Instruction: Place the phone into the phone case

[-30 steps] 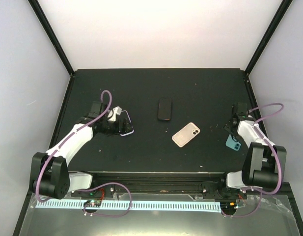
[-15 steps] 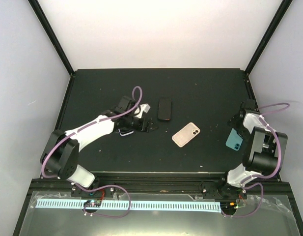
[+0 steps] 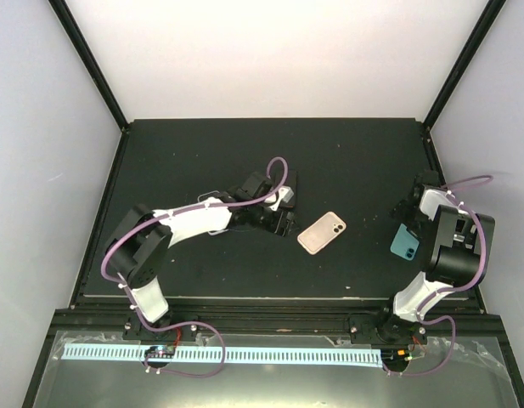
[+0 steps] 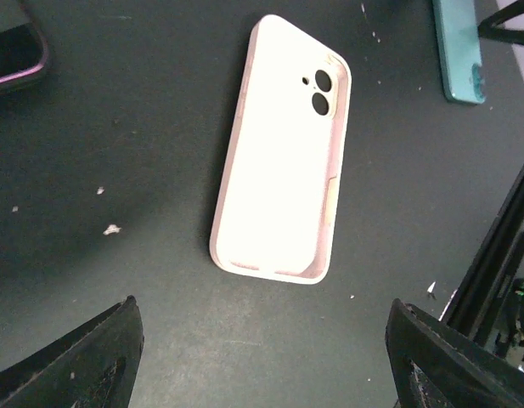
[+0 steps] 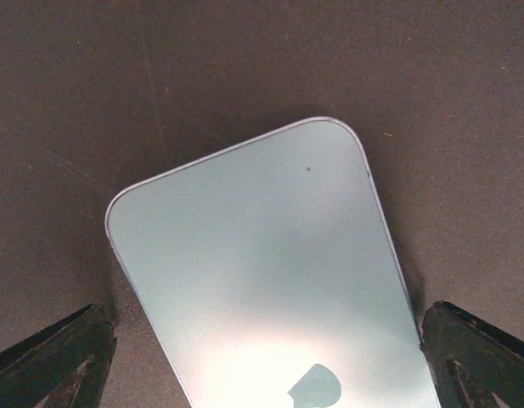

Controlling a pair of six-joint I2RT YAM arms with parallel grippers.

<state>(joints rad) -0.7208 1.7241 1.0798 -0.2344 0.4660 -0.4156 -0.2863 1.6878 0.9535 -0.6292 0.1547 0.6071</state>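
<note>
As the teal phone (image 3: 404,242) lies flat on the counter (image 3: 355,153) at the right edge of the overhead frame, back face up with the logo visible in the right wrist view, it is not yet in the phone case (image 4: 283,153). The right end effector (image 5: 266,357) hovers directly over the phone, released. One finger sits at each lower corner of its wrist frame, so the phone's long edges fall between them. This stance suits a pinch across the phone's width. Contact with the phone cannot be confirmed.

The pale pink phone case lies near the centre of the overhead frame, well apart from the phone. It appears to lie cavity up, with the camera cut-outs toward the top of the left wrist frame, which leaves it ready to receive the phone. The left end effector (image 4: 266,357) hangs just left of the case in the overhead frame, released and holding nothing, probably placed to steady the case. A dark object with a purplish rim (image 4: 15,51) shows at the upper left of the left wrist frame.
</note>
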